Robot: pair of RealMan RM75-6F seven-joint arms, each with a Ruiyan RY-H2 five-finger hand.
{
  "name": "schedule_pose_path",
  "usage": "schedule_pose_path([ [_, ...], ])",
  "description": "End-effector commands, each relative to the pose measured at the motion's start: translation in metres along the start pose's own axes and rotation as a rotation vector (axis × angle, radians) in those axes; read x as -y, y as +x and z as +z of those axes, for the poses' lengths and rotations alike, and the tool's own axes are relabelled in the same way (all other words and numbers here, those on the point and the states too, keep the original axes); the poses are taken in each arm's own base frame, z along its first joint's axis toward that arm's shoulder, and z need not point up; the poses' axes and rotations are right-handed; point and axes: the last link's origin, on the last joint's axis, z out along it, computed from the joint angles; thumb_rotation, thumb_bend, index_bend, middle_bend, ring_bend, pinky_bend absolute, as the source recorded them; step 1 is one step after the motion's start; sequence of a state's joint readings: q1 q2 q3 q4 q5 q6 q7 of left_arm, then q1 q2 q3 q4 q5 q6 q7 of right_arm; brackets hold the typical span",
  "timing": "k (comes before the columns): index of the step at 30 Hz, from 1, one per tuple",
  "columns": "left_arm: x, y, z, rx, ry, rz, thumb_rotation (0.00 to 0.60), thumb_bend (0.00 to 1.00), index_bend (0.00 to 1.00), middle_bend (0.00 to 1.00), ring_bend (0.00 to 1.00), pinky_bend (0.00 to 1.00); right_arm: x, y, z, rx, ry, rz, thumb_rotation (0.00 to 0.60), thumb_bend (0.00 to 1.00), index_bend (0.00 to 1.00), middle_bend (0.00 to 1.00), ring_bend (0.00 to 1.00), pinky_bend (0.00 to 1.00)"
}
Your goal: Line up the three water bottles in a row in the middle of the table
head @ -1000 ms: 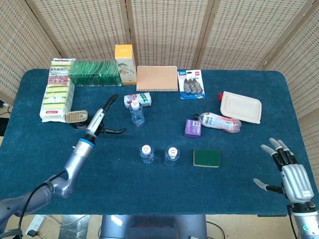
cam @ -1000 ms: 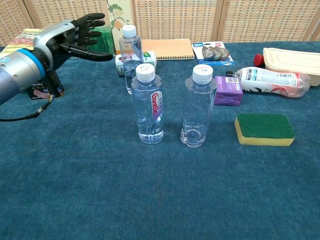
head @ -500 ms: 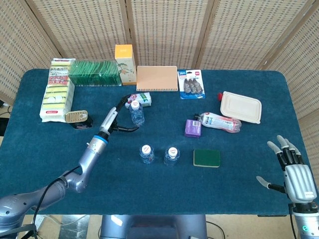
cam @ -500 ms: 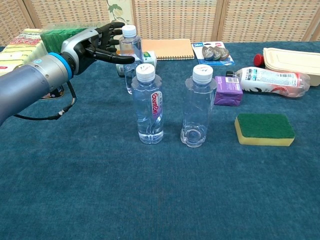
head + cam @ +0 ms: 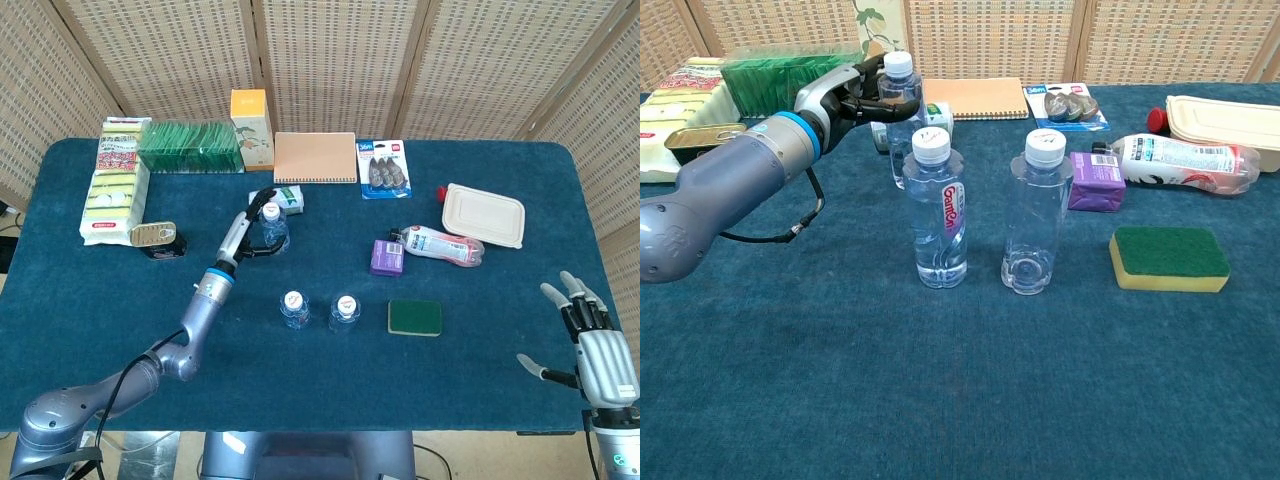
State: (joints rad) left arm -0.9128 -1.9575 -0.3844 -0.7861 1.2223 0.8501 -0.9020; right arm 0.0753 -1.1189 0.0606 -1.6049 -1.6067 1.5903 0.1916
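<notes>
While three water bottles stand upright, left hand cupping rear bottle, grasp uncertain, right hand splayed, empty.

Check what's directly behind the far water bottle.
Behind the far water bottle lies a small white-and-green can, with the orange notebook further back. The left hand and bottle cover part of the can in the chest view.

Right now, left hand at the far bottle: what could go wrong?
1. The left hand has fingers around the far bottle, but grip firmness is unclear; it could tip or slip when lifted.
2. The small can sits right behind it and may get knocked.
3. Bringing it forward could bump the two standing bottles.
</notes>
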Motion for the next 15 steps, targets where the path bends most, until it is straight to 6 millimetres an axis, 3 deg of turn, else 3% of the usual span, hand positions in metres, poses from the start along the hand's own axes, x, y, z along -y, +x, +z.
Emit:
schedule_pose_path([
  [1, 0.002, -0.004, 0.003, -0.014, 0.016, -0.004, 0.600, 0.46, 0.28, 0.34, 0.23, 0.36, -0.001, 0.000, 0.000, 0.004, 0.001, 0.003, 0.523, 0.00, 0.12, 0.00, 0.00, 0.06],
  [5, 0.001, -0.005, 0.003, -0.034, 0.009, 0.007, 0.600, 0.49, 0.39, 0.43, 0.29, 0.42, -0.001, 0.001, 0.000, 0.008, 0.001, 0.014, 0.518, 0.00, 0.12, 0.00, 0.00, 0.06],
  [10, -0.002, 0.001, -0.003, -0.032, -0.020, 0.014, 0.600, 0.51, 0.41, 0.45, 0.31, 0.42, -0.001, 0.001, 0.000, 0.011, 0.003, 0.020, 0.522, 0.00, 0.13, 0.00, 0.00, 0.06],
  [15, -0.003, 0.019, -0.023, -0.016, -0.072, 0.041, 0.600, 0.51, 0.42, 0.45, 0.31, 0.42, 0.001, -0.001, 0.000, 0.023, 0.010, 0.020, 0.520, 0.00, 0.13, 0.00, 0.00, 0.06],
])
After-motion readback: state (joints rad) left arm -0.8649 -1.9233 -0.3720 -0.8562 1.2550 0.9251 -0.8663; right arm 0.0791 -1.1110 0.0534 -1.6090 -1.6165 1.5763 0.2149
